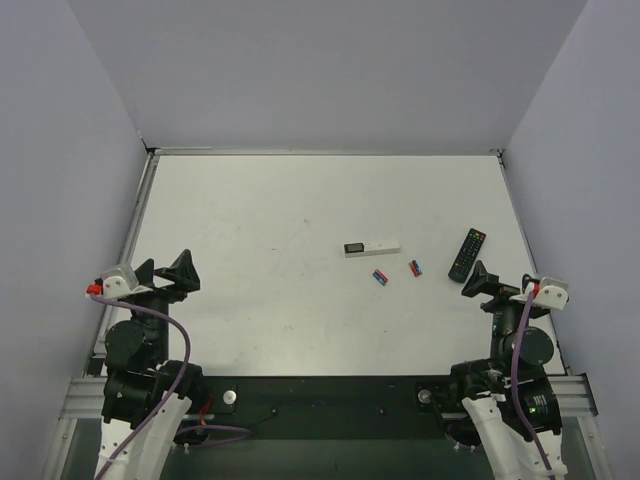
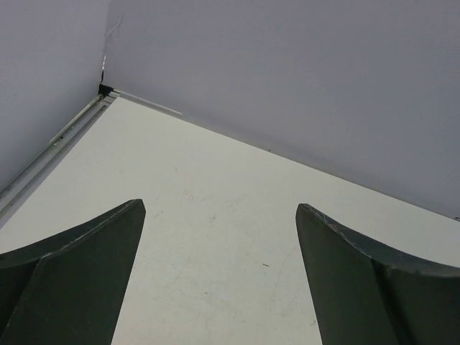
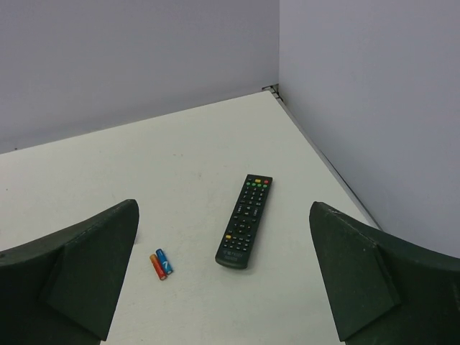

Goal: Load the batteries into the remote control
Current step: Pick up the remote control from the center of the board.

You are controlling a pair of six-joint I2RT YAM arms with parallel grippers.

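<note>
The white remote lies flat a little right of the table's middle, long side across my overhead view, with its dark patch at the left end. I take that patch for the battery bay, but it is too small for me to tell whether it is open or whether anything sits in it. Just nearer me lie the batteries in two pairs, each a blue cell touching a red one: the first pair close below the remote, the second pair a little to its right. The right wrist view shows that second pair's blue cell lying against the red cell. All are loose on the table, so I judge nothing is loaded yet. The black remote lies further right, apart from them. My right gripper hovers just near it, jaws spread wide with nothing between them, the handier arm for a first pick. My left gripper sits well away at the left edge, equally wide and empty.
</note>
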